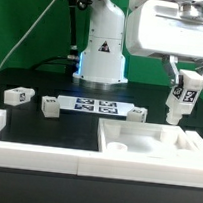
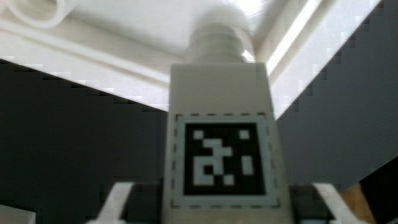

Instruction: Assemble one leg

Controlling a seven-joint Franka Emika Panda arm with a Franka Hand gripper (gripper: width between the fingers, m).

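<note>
1. The gripper (image 1: 181, 89) hangs at the exterior view's right, its jaws clamped on the leg (image 1: 181, 101), which is upright and off the desk (image 1: 47, 129).
2. The white panel (image 1: 151, 144) lies under and in front of it.
3. The marker board (image 1: 94, 107) lies between the second loose leg (image 1: 51, 107) and the third loose leg (image 1: 135, 115).
4. The first loose leg (image 1: 17, 97) lies further toward the exterior view's left.

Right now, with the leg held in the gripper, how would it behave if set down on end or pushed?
The leg looks like stiff moulded plastic, so it likely will not flex in the gripper. Its flat sides should stop rolling. Tall and narrow, it may tip if stood on end.
</note>
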